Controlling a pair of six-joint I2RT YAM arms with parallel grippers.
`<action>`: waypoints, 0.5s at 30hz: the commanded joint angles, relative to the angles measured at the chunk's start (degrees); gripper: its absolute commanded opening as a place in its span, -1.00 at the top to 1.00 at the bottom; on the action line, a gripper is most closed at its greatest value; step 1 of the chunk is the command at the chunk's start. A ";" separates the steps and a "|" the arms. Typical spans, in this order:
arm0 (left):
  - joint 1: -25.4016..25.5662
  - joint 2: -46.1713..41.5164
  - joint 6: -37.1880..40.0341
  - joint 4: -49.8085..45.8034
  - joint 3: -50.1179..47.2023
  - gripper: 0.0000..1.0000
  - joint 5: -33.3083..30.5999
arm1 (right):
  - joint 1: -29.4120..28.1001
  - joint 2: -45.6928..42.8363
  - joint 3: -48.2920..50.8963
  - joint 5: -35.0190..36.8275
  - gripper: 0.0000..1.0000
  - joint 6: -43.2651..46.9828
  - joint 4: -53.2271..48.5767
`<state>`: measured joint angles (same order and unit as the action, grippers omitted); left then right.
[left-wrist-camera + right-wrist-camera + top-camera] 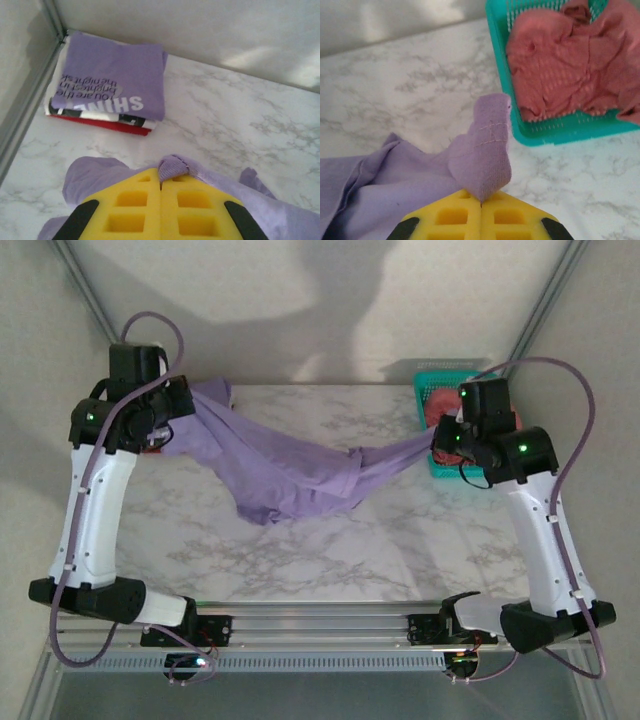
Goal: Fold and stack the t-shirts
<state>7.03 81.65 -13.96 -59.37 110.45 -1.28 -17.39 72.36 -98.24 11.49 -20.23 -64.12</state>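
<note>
Near the folded stack (107, 85) at the far left, the lavender t-shirt (290, 475) is pinched by the closed left pincer (160, 177) and, beside the teal basket (555, 134) at the far right, by the closed right pincer (481, 200), so that it is slung sagging over the worktop (300, 550), apparently to be spread for folding.
</note>
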 commanded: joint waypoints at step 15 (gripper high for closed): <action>0.88 -9.96 -6.87 9.21 -19.76 1.00 9.91 | 0.30 -11.20 33.44 -17.61 1.00 -7.33 3.11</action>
<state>7.46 75.90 -18.48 -52.86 94.43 6.15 -17.23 61.82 -66.59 -1.61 -26.13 -63.51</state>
